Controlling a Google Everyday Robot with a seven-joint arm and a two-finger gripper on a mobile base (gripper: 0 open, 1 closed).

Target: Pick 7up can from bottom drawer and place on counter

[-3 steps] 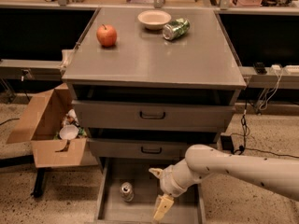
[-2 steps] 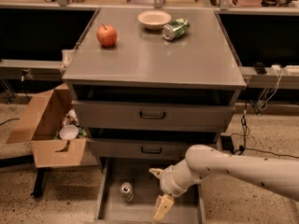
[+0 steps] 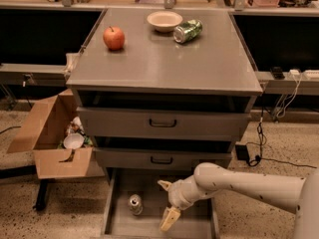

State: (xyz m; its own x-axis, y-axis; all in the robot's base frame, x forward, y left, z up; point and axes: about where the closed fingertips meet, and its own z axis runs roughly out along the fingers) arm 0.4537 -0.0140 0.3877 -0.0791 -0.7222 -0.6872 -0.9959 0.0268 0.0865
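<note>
One 7up can stands upright on the left-centre floor of the bottom drawer, which is pulled out. No other item is visible in the tray.

Gripper is above the drawer, just right of the can and not touching it. Its fingers are spread apart and empty, one tip toward the drawer back, one toward the front. Arm enters low from the right.

Step in hand, as judged: closing on the can.
- Shift down and left until the can body lies between the two fingers at mid-height.
- Close only once both fingers flank it; a glancing finger would likely tip or roll so light a can.
- Lift and draw forward with care: the middle drawer front sits just above the tray's rear, close over the wrist.

Counter holds:
- red apple, left rear
- pale bowl, rear centre
- green can on its side beside the bowl; contact cannot be told

Best to set down toward the front edge, away from these three.

Cardboard box with scraps sits on the floor left of the cabinet, out of the path
</note>
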